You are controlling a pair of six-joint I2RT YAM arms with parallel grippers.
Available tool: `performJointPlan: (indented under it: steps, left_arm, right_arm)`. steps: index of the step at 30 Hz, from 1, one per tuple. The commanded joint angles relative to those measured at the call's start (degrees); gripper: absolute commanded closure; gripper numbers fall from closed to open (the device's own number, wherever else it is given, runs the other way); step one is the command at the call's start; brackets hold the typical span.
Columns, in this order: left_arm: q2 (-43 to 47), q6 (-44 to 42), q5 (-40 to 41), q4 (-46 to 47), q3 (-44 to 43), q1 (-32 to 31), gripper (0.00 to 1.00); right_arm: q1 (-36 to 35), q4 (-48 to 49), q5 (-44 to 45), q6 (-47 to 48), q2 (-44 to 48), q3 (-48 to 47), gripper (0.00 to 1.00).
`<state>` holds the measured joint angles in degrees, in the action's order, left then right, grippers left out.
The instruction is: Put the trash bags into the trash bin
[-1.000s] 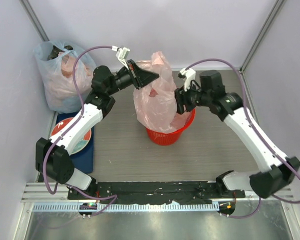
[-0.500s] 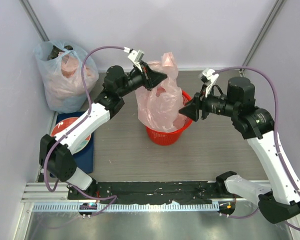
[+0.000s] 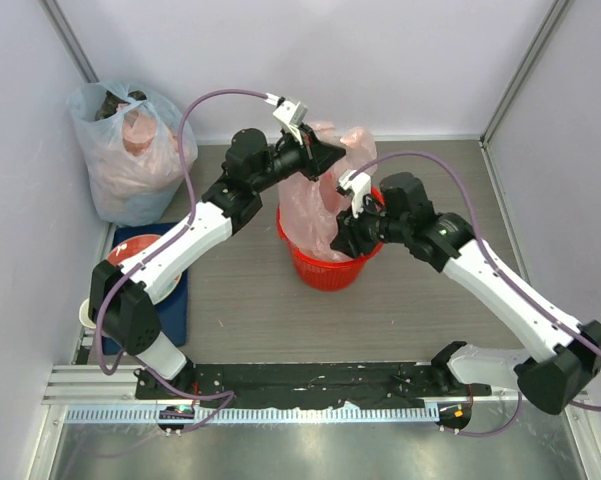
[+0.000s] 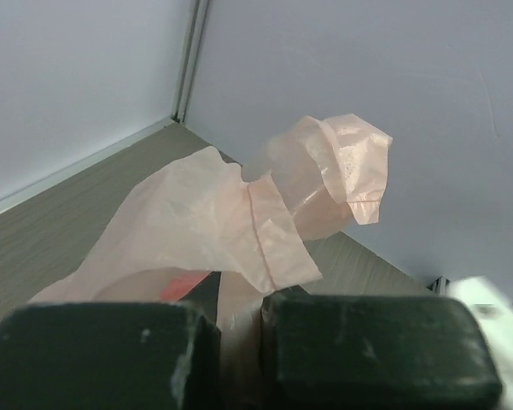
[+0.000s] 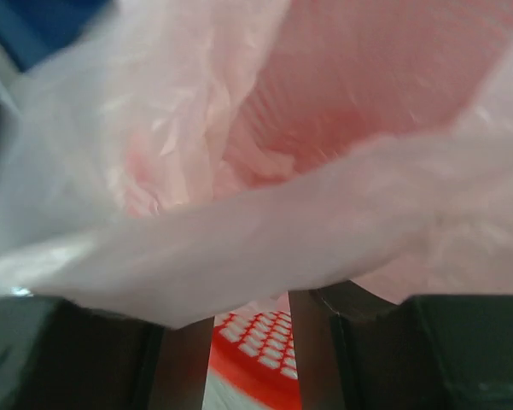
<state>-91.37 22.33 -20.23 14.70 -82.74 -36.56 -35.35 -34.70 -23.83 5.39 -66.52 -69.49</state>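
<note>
The pale-pink trash bag [image 3: 315,200] stands partly inside the red mesh trash bin [image 3: 325,268] at mid table, its top rising above the rim. My left gripper [image 3: 325,158] is shut on the bag's upper edge at the far side; in the left wrist view the film [image 4: 230,222] is pinched between the fingers [image 4: 239,350]. My right gripper [image 3: 342,240] is at the bin's right rim, against the bag. In the right wrist view its jaws [image 5: 252,359] stand apart, with the bag [image 5: 239,231] draped across them and red mesh [image 5: 260,335] showing between.
A bluish-clear bag with pink lumps [image 3: 125,160] stands in the far left corner. A patterned plate [image 3: 145,265] lies on a blue mat [image 3: 170,310] at the left. Walls close in on the left, back and right.
My left gripper has carried the bag's edge to the right. My right gripper has moved back in from the right to the bag at the bin's rim. The bag sits lower.
</note>
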Motion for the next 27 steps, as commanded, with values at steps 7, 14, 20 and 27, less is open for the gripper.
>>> performJointPlan:
  steps: [7,14,20,27]
  left_arm:
    - [6.9,7.47,-13.52,3.41,6.53,0.43,1.0]
    - [10.95,3.17,-17.47,-2.91,11.2,0.7,0.99]
    - [10.95,0.79,-22.66,-4.5,10.58,0.7,0.92]
    - [10.87,0.61,-22.84,-2.92,10.14,0.78,0.89]
  right_arm:
    - [0.55,1.48,14.0,0.76,2.09,3.32,0.55]
    - [0.55,-6.25,2.22,4.63,9.83,-4.84,0.36]
    - [0.55,-8.19,4.05,3.06,10.8,-12.22,0.35]
    - [1.6,-4.0,3.45,-11.59,5.18,-15.33,0.34]
